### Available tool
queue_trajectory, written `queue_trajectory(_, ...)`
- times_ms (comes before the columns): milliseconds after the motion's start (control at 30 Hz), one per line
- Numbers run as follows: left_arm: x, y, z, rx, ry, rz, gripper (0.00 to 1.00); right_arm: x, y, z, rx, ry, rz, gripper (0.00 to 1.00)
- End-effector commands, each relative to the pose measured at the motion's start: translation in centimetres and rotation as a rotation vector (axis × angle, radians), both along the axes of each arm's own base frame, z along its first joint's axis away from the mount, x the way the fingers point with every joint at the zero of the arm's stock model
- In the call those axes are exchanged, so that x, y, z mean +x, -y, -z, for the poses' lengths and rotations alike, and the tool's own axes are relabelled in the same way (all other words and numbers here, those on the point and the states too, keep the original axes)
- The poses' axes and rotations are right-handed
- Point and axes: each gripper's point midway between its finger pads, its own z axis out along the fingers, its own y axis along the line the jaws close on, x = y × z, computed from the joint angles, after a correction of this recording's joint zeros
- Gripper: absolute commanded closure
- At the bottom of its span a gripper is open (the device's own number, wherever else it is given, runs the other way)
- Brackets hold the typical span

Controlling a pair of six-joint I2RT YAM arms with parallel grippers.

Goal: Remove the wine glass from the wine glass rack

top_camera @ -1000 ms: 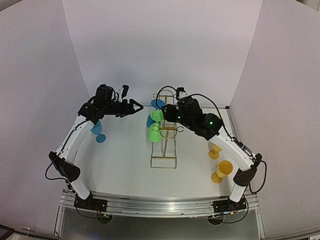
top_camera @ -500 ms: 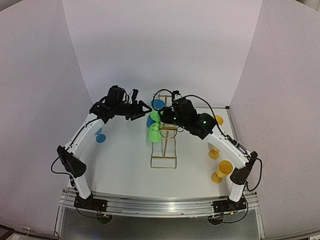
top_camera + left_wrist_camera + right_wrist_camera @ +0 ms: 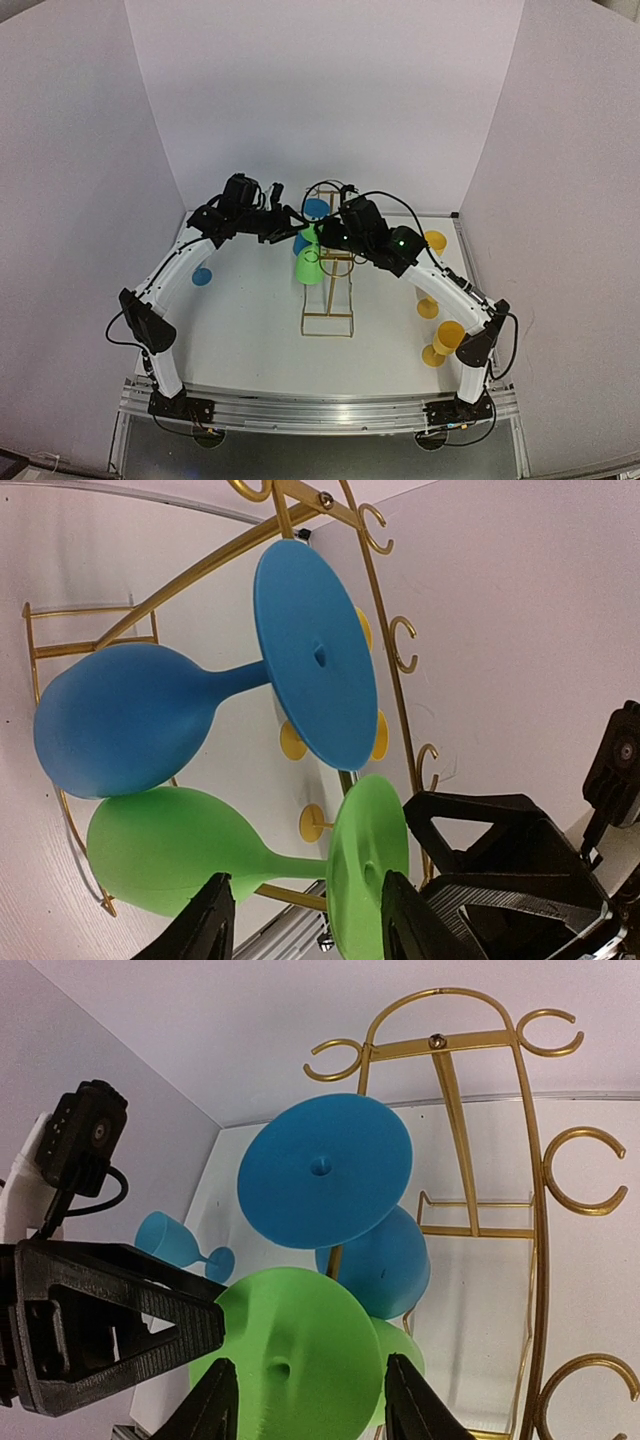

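Top view: rack (image 3: 328,318) stands mid-worktop (image 3: 250,330); finger gaps unreadable there. Left wrist: green glass (image 3: 170,850) hangs on rack next to blue glass (image 3: 120,720); left tool (image 3: 305,885) apart, straddling green stem. Right wrist: right tool (image 3: 310,1365) apart across green foot, contact unclear.

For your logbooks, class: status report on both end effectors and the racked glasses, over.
Left end effector open, straddling green wine glass stem. Right end effector open at its foot. Glass on rack. Blue glass alongside.
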Motion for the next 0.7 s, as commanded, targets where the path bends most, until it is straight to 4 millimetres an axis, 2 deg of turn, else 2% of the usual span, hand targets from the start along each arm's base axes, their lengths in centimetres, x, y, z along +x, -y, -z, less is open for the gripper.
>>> queue_trajectory(0,0.2,0.6,-2.4,-0.053,0.047,0.008,0.53,0.3,-0.5,0.7,0.004,-0.013,-0.001,0.57)
queue_trajectory(133,0.1,0.6,-2.6,-0.059,0.046,0.010,0.57,0.4,-1.0,0.5,0.016,-0.014,-0.014,0.60)
queue_trajectory(467,0.3,0.4,-2.5,-0.041,0.064,0.003,0.64,0.4,-1.5,0.6,0.022,-0.020,-0.032,0.62)
queue_trajectory(567,0.4,0.3,-2.4,-0.033,0.068,0.001,0.74,0.4,-1.6,0.7,0.019,-0.019,-0.042,0.61)
queue_trajectory(667,0.2,0.2,-2.4,-0.029,0.071,0.003,0.80,0.3,-1.5,0.7,0.017,-0.017,-0.037,0.60)
